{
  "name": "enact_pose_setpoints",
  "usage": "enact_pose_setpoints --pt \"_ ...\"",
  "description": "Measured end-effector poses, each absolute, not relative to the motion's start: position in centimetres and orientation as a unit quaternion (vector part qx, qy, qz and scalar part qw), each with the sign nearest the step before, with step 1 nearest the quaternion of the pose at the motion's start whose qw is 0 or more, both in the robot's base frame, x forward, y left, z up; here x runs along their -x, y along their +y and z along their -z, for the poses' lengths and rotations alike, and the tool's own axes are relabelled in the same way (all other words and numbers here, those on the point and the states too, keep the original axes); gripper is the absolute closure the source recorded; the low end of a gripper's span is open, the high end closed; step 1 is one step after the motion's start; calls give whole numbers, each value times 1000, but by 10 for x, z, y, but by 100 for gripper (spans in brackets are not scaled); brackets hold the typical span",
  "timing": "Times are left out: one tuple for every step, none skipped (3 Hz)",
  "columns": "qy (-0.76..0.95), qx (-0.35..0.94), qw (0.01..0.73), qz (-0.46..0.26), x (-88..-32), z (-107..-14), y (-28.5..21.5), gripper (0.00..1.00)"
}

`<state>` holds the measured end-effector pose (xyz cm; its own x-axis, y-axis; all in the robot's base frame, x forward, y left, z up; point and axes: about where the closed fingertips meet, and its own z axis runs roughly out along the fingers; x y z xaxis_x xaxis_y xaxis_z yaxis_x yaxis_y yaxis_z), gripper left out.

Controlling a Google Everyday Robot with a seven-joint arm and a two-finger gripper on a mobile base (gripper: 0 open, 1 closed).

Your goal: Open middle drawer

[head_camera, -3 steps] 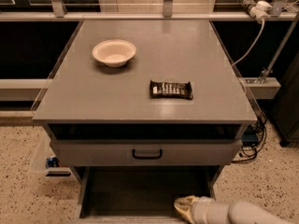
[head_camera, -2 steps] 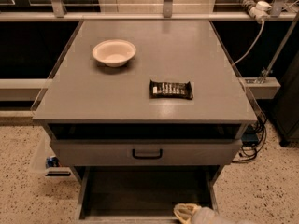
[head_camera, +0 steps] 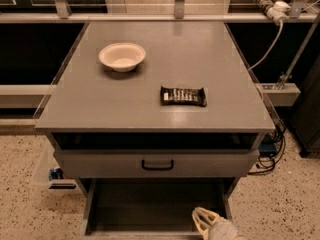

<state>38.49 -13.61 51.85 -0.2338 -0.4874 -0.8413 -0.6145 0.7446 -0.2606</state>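
Probably a laboratory or test bay: speckled terrazzo floor (head_camera: 20, 184) at lower left, metal rails (head_camera: 125, 18) across the top, power strip (head_camera: 267, 4) with cable (head_camera: 265, 49) at upper right. Hand (head_camera: 204, 220) at bottom edge, right of centre.

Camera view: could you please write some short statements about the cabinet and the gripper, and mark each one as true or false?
1. The bowl stands on the cabinet top, to the left of the snack bar. True.
2. The gripper is on the black handle of the middle drawer. False: the gripper is at the bottom edge of the view, apart from the handle.
3. The middle drawer is pushed fully shut. False: its front stands out from under the cabinet top, with a dark gap above it.
4. A white cable hangs behind the cabinet on the right. True.
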Motion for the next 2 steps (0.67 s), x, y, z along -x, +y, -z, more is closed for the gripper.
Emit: enact_pose_setpoints --pt "785 360 499 -74 -382 -509 -132 34" --pt "785 360 499 -74 -382 -509 -132 13"
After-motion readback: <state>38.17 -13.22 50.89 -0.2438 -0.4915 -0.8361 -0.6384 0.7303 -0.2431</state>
